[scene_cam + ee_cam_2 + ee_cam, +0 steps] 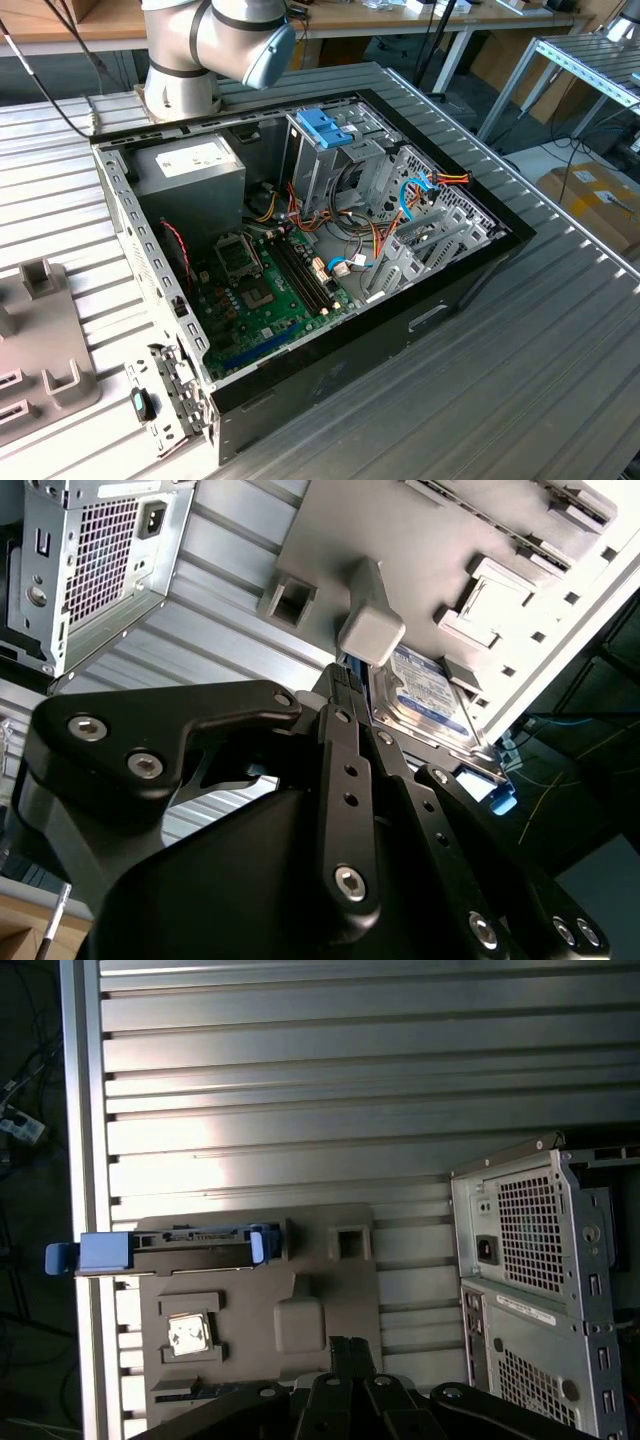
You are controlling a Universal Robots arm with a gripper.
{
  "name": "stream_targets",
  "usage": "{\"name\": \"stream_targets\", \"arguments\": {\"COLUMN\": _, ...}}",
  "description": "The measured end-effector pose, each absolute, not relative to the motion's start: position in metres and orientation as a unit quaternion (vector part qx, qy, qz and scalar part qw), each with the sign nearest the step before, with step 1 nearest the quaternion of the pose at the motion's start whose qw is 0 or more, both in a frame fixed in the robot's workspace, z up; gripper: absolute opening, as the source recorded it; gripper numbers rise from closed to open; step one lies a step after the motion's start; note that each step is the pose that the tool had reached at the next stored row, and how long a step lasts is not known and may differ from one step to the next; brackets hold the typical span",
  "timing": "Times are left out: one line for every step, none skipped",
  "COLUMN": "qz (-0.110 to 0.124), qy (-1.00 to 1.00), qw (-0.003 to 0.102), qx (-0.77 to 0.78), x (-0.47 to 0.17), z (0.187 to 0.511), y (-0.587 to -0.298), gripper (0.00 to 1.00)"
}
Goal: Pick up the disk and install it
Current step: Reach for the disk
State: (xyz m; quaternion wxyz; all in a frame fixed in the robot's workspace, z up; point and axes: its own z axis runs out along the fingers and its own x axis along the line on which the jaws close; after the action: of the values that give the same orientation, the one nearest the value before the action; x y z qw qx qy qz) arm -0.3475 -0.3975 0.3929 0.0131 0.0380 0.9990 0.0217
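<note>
Hovering over a grey fixture plate (pixel 320 1280), the gripper (pixel 342 685) has its fingers pressed together on nothing, their tips near a raised grey block (pixel 370 630) and apart from the disk (pixel 170 1250). The disk stands on edge in a slot along the plate's far side. In the first wrist view it shows as a thin dark strip between bright blue plastic rails; in the second wrist view its silvery face carries a blue-and-white label. One blue rail end reaches out over the edge strip of the slatted aluminium table (pixel 300 1080), beyond which lies dark floor with loose cables. Past the disk the table runs broad and bare. The computer case (pixel 540 1290) stands well apart from the plate, its vented rear panel facing it, with bare slats between. In the exterior view the case lies open on its side, showing the green motherboard (pixel 260 290), the power supply (pixel 190 165) and a tall metal cage topped by a blue latch (pixel 325 125), with coloured wires crowding the space beside it.
</note>
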Motion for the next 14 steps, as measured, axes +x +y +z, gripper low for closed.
{"name": "stream_targets", "arguments": {"qz": 0.022, "qy": 0.999, "qw": 0.013, "qx": 0.038, "x": -0.3479, "z": 0.3929, "y": -0.3975, "gripper": 0.11}}
{"name": "stream_targets", "arguments": {"qz": 0.022, "qy": 0.999, "qw": 0.013, "qx": 0.038, "x": -0.3482, "z": 0.3929, "y": -0.3975, "gripper": 0.11}}
{"name": "stream_targets", "arguments": {"qz": 0.022, "qy": 0.999, "qw": 0.013, "qx": 0.038, "x": -0.3487, "z": 0.3929, "y": -0.3975, "gripper": 0.11}}
{"name": "stream_targets", "arguments": {"qz": 0.022, "qy": 0.999, "qw": 0.013, "qx": 0.038, "x": -0.349, "z": 0.3929, "y": -0.3975, "gripper": 0.11}}
{"name": "stream_targets", "arguments": {"qz": 0.022, "qy": 0.999, "qw": 0.013, "qx": 0.038, "x": -0.3494, "z": 0.3929, "y": -0.3975, "gripper": 0.11}}
{"name": "stream_targets", "arguments": {"qz": 0.022, "qy": 0.999, "qw": 0.013, "qx": 0.038, "x": -0.3497, "z": 0.3929, "y": -0.3975, "gripper": 0.11}}
{"name": "stream_targets", "arguments": {"qz": 0.022, "qy": 0.999, "qw": 0.013, "qx": 0.038, "x": -0.3501, "z": 0.3929, "y": -0.3975, "gripper": 0.11}}
{"name": "stream_targets", "arguments": {"qz": 0.022, "qy": 0.999, "qw": 0.013, "qx": 0.038, "x": -0.3505, "z": 0.3929, "y": -0.3975, "gripper": 0.11}}
{"name": "stream_targets", "arguments": {"qz": 0.022, "qy": 0.999, "qw": 0.013, "qx": 0.038, "x": -0.351, "z": 0.3929, "y": -0.3975, "gripper": 0.11}}
{"name": "stream_targets", "arguments": {"qz": 0.022, "qy": 0.999, "qw": 0.013, "qx": 0.038, "x": -0.3515, "z": 0.3929, "y": -0.3975, "gripper": 0.11}}
{"name": "stream_targets", "arguments": {"qz": 0.022, "qy": 0.999, "qw": 0.013, "qx": 0.038, "x": -0.3518, "z": 0.3929, "y": -0.3975, "gripper": 0.11}}
{"name": "stream_targets", "arguments": {"qz": 0.022, "qy": 0.999, "qw": 0.013, "qx": 0.038, "x": -0.352, "z": 0.3929, "y": -0.3975, "gripper": 0.11}}
{"name": "stream_targets", "arguments": {"qz": 0.022, "qy": 0.999, "qw": 0.013, "qx": 0.038, "x": -0.3526, "z": 0.3929, "y": -0.3975, "gripper": 0.11}}
{"name": "stream_targets", "arguments": {"qz": 0.022, "qy": 0.999, "qw": 0.013, "qx": 0.038, "x": -0.353, "z": 0.3929, "y": -0.3975, "gripper": 0.11}}
